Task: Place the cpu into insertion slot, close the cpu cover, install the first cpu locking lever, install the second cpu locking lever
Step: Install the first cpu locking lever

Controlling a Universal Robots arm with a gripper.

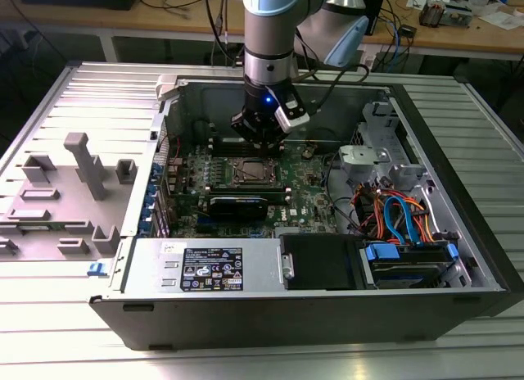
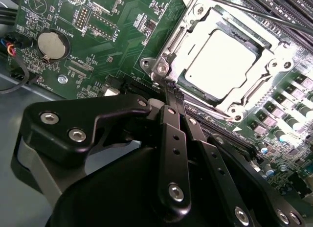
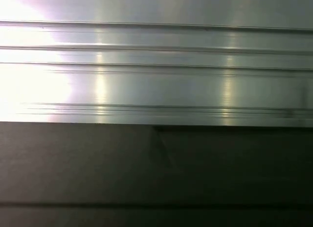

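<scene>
The cpu (image 2: 222, 60) shows its plain silver top, lying flat in the insertion slot (image 2: 194, 90) on the green board. The cpu cover (image 2: 172, 43) lies down around it, with the chip showing through its window. A thin locking lever (image 2: 264, 14) runs along the far side of the socket. My gripper (image 2: 170, 87) is shut, and its black fingers (image 2: 172, 134) meet at one corner of the socket, beside a screw; I see nothing held between them. In the exterior view the gripper (image 1: 260, 142) hangs just behind the cpu (image 1: 248, 170), inside the open computer case.
A long black card (image 1: 237, 205) lies in front of the socket, with a power supply box (image 1: 205, 269) nearer the case's front. Orange and blue cables (image 1: 393, 212) crowd the exterior view's right. A grey fixture (image 1: 82, 163) stands outside the case. Ribbed metal (image 3: 156, 65) faces the first wrist view.
</scene>
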